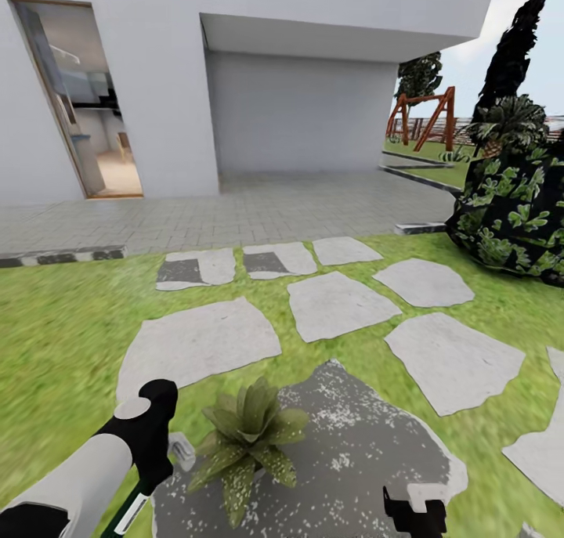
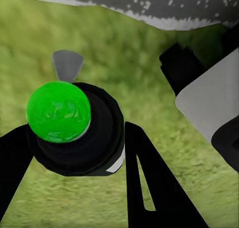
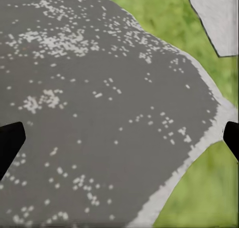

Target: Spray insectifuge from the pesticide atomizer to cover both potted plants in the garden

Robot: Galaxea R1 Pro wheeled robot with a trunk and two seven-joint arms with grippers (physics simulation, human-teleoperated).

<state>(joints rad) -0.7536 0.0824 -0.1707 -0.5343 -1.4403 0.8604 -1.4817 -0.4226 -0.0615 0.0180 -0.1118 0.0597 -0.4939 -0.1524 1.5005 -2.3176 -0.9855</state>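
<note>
Your left hand [image 2: 74, 153] pinching the slim dark green atomizer bottle [image 2: 74, 133], lower left of the head frame, beside the spiky green potted plant [image 1: 249, 436] on the dark speckled stepping stone [image 1: 360, 444], right hand [image 3: 119, 138] spread above that stone.

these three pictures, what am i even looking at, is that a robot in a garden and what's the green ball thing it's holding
Yes: it is a simulated two-armed robot on wheels, standing on a lawn with grey stepping stones before a white house. The wide picture comes from a camera on its head, looking down over both arms. Its left arm shows at lower left, and the right gripper pokes in at the bottom edge. Just ahead, a small potted plant with pointed leaves sits at the edge of a dark speckled stone.

The other two pictures come from cameras near each gripper. In the left one, the black fingers are closed around the pesticide atomizer; the green ball appears to be one end of that bottle, seen end-on. In the right one, the fingertips sit far apart, holding nothing, above that speckled stone.
</note>
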